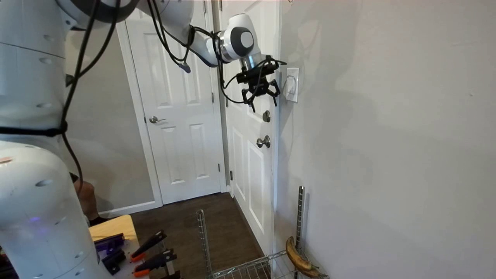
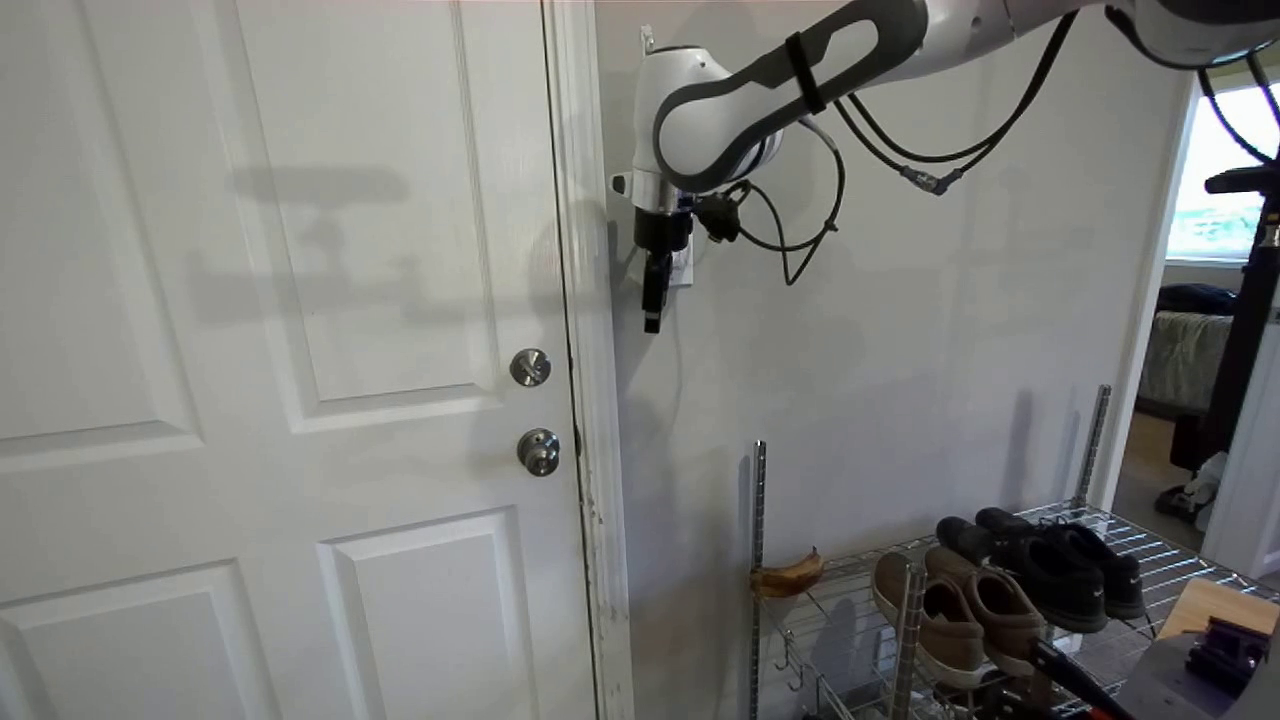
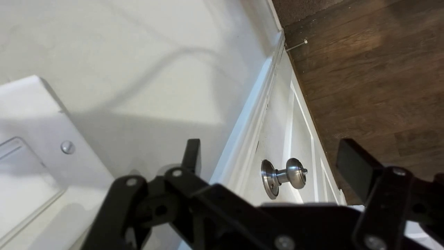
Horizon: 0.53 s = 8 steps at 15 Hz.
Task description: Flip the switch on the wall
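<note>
The gripper (image 1: pixel 265 107) is hanging close to the wall (image 1: pixel 387 135), its fingers (image 3: pixel 359 168) pointing down and spread wide — a broad gap is standing between them. Just beside it, the white switch (image 1: pixel 293 85) is sitting upright on that wall, near the panelled door (image 1: pixel 248 162). In the wrist view I'm seeing the switch at the left edge, partly shaded — and a round metal knob (image 3: pixel 295 173) is showing between the fingers, lower on the door.
</note>
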Each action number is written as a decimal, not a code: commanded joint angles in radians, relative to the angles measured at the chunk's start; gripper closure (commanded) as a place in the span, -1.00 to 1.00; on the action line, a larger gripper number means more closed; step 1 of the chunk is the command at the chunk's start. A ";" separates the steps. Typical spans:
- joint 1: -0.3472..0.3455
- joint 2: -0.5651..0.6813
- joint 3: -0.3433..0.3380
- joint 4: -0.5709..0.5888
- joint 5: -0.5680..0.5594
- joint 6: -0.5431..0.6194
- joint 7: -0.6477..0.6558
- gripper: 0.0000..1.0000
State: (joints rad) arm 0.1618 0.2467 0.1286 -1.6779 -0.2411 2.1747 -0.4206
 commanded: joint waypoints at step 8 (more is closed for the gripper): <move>-0.001 -0.207 0.016 -0.231 0.004 0.070 0.170 -1.00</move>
State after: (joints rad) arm 0.1626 0.1198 0.1402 -1.8180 -0.2317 2.1956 -0.2782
